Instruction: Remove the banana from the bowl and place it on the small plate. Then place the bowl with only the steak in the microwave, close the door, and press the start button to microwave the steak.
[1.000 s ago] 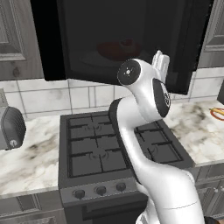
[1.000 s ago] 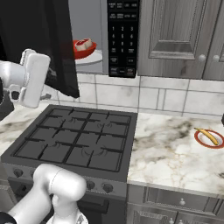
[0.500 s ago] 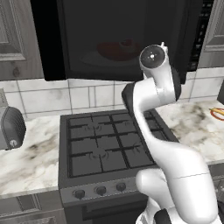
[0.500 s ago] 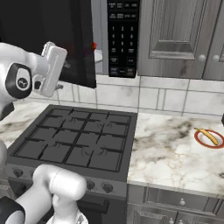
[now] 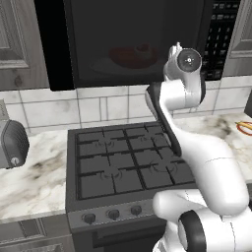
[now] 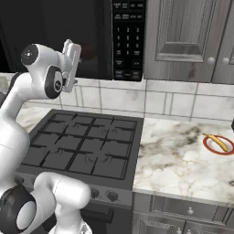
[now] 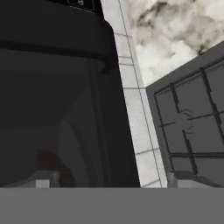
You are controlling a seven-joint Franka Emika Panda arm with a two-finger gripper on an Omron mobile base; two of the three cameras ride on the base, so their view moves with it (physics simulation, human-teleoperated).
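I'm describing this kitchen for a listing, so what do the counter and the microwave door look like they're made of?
The counter looks like polished marble or a marble-look stone: white with grey-brown veining. The door looks like dark tinted glass in a black frame: the red bowl shows dimly through it.

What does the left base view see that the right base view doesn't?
The left base view has the grey toaster on the counter, and looks through the dark door at the red bowl holding the steak. The right base view has the round cabinet knobs and the drawers under the counter. Both share the stove, the microwave keypad and the small plate on the marble counter.
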